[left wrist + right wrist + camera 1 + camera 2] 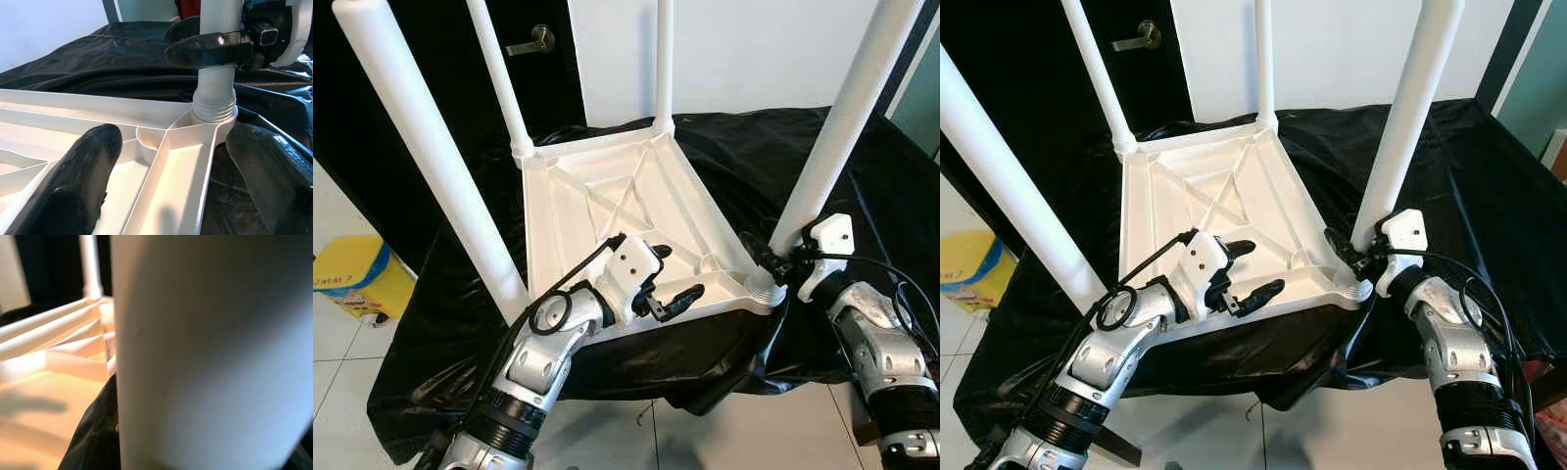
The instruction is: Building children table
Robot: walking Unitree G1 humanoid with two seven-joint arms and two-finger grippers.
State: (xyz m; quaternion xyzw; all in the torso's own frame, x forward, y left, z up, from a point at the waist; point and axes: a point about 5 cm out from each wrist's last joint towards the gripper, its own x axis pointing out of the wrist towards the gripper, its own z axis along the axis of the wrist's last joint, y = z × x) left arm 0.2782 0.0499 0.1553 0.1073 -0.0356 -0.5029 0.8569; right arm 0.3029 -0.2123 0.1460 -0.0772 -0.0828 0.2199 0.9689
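We've got our right gripper (770,262) clamped round the near-right white plastic table leg (842,132), while our left gripper (677,277) sits spread over the upturned white plastic tabletop's (607,206) front rim.

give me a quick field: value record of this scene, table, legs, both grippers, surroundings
table: white plastic tabletop lying upside down on a black sheet
legs: four white legs standing up from the corners; near right leg seated in its corner socket
right gripper: right gripper shut on the near right leg just above the socket
left gripper: left gripper open, jaws over the tabletop's near rim
surroundings: yellow bin on the tiled floor to the left, dark door with a handle behind
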